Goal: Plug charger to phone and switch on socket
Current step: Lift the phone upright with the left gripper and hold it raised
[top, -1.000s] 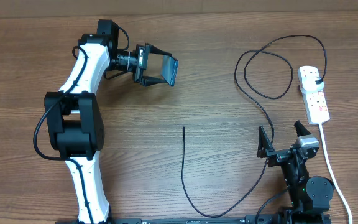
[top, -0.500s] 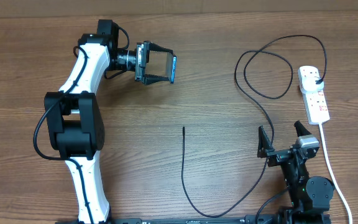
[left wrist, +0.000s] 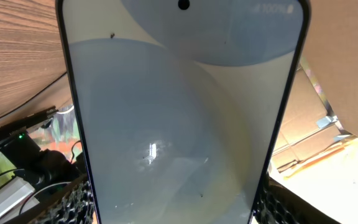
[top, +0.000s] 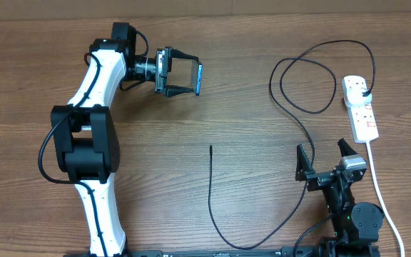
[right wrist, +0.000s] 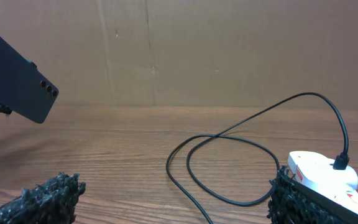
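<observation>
The left gripper (top: pixel 190 78) clasps the phone (top: pixel 199 79) by its long edges, lifted near the desk's (top: pixel 20 107) far edge, left of centre. The right gripper (top: pixel 322 148) stands wide open at the near edge. The charger's (top: pixel 209 193) tip lies mid-desk, the socket (top: pixel 360 107) along the right edge. Best pinch the charger just behind that tip.

Left claw (top: pixel 193 79) aloft, tight on the phone (top: pixel 200 78); right claw (top: pixel 322 148) wide (also aloft, near base).
</observation>
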